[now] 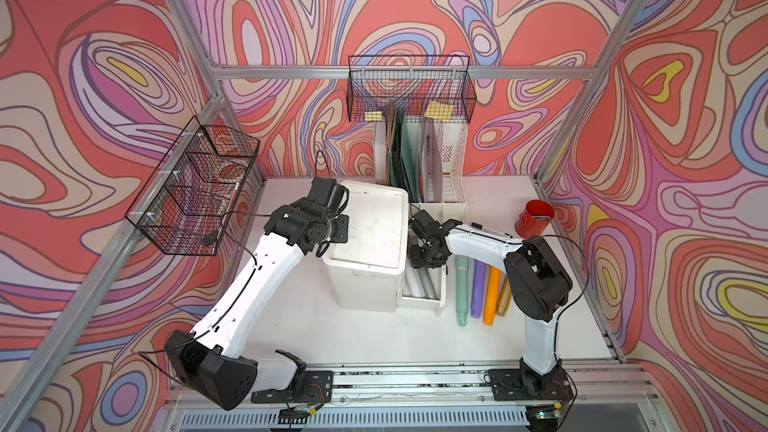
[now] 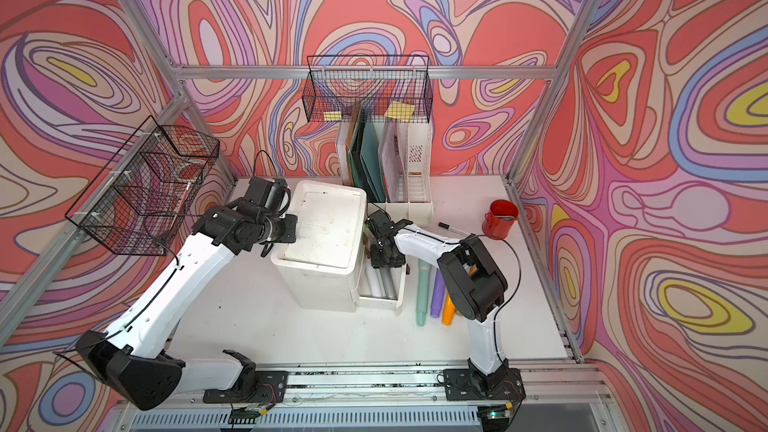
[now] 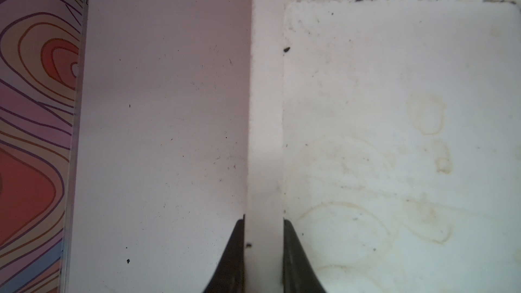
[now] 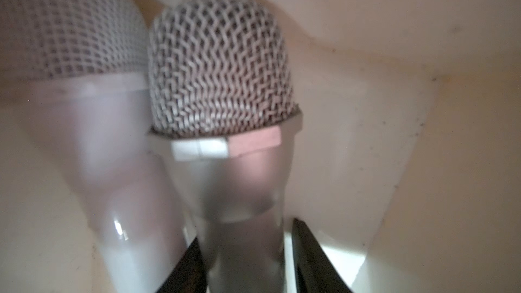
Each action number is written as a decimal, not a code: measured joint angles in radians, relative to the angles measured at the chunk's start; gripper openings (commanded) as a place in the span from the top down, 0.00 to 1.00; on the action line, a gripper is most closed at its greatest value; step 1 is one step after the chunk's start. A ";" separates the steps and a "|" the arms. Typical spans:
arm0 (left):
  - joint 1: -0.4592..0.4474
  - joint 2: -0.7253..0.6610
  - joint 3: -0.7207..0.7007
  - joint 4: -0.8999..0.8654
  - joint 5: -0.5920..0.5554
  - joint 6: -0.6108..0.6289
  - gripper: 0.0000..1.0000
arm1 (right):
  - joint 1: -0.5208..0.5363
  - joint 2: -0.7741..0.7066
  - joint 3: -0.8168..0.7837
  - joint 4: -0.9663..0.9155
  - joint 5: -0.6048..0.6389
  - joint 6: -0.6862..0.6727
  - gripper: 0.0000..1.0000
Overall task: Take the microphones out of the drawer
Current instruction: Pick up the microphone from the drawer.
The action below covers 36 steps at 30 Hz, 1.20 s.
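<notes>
- The walls [image 1: 415,2] close in three sides of the cell, covered in swirling bands of coral, lilac, blue and yellow.
- An aluminium frame [image 1: 399,72] follows the corners and crosses the back wall. A slotted rail [image 1: 415,378] along the front carries both arm bases.
- The table [image 1: 374,338] is flat matte white, and the left wrist view shows dark specks and faint scuffs on it.
- The white drawer unit [image 1: 370,234] stands left of centre, its recessed top marked with yellowish ring stains.
- A side basket [image 1: 195,184] of black wire hangs on the left wall, and a back basket [image 1: 411,89] hangs on the rear rail.
- A white file organiser [image 1: 432,160] with folders stands at the back wall.
- The drawer [image 1: 422,304] juts out low from the unit, on the side toward the right arm.
- Green [image 1: 462,288], purple [image 1: 478,288], orange [image 1: 492,292] and gold [image 1: 504,297] microphones lie side by side on the table beside the drawer.
- A red cup [image 1: 534,218] sits toward the right rear.
- The silver microphone [image 4: 222,80] lies inside the drawer, touching a white microphone [image 4: 84,108].
- The right tool [image 4: 245,249] reaches into the drawer and holds its open fingers around the silver microphone's handle.
- The left tool [image 3: 263,221] pinches the raised rim of the drawer unit's top.
- A black marker [image 1: 490,229] lies near the cup.
</notes>
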<state>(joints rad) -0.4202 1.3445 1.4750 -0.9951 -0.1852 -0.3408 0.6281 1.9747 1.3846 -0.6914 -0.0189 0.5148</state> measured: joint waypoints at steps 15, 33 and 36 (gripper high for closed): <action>0.000 0.000 0.000 0.000 -0.002 -0.001 1.00 | 0.001 0.006 0.011 -0.011 -0.005 -0.010 0.80; 0.000 0.000 0.000 0.000 -0.002 0.000 1.00 | 0.006 -0.031 -0.023 0.019 0.004 0.002 0.99; 0.000 0.000 0.000 0.000 -0.002 0.000 1.00 | 0.008 -0.057 -0.023 0.018 0.006 0.008 0.99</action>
<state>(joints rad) -0.4202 1.3445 1.4746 -0.9947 -0.1871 -0.3412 0.6361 1.9179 1.3613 -0.6735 -0.0132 0.5228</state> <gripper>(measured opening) 0.202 0.326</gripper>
